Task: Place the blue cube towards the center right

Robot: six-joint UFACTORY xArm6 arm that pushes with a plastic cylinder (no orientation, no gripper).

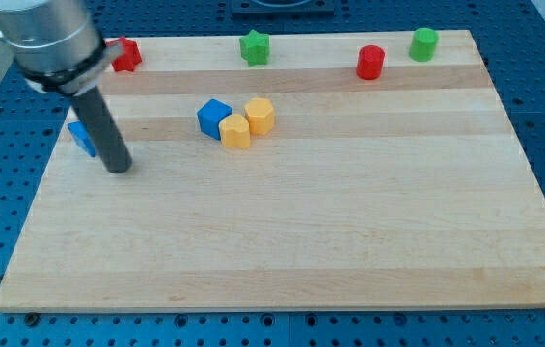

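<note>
The blue cube (213, 118) sits on the wooden board (349, 241) left of centre near the view's top, touching a yellow block (235, 131). A second yellow block (260, 115) sits just right of them. My tip (119, 168) rests on the board well to the left of the blue cube, about a hundred pixels away. The rod partly hides another blue block (81, 137) at the left edge, just up and left of the tip.
A red block (125, 55) sits at the top left, a green star-like block (255, 46) at top centre, a red cylinder (370, 63) and a green cylinder (423, 44) at top right. A blue pegboard surrounds the board.
</note>
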